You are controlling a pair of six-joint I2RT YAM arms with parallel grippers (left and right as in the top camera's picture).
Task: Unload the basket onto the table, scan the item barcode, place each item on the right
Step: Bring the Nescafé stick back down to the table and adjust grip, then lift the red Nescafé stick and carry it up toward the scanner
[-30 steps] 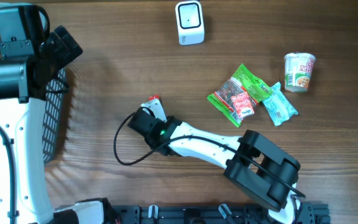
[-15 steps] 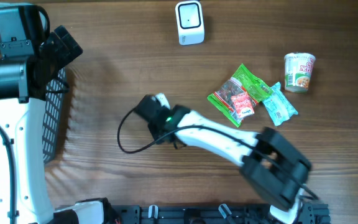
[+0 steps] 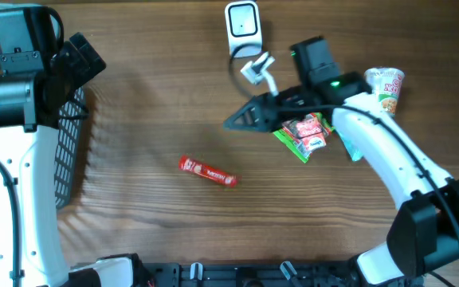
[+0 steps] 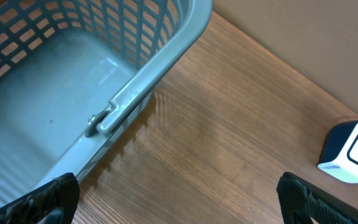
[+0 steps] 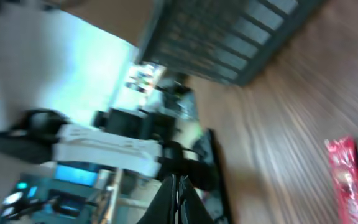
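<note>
Overhead view gives you one red stick packet (image 3: 207, 171), lying flat on the wooden table (image 3: 150, 96), left of centre on the near side, with nothing touching it. Your right gripper (image 3: 233, 122) is well apart from it, farther off and to the right, its claw clenched to a point with nothing in it. The right wrist view is badly blurred, but it shows the fingers pressed together and the packet at the lower right edge. One white scanner (image 3: 243, 29) stands at the far edge, just beyond that gripper. You can count two snack packets under the right arm, a green one (image 3: 303, 132) and a blue one (image 3: 347, 147) mostly hidden by the arm, and one noodle cup (image 3: 385, 89) at the far right. One grey basket (image 3: 72, 147) sits at the left edge. Your left gripper (image 4: 176, 196) is released, fingertips wide apart, hanging beside the basket's rim.
</note>
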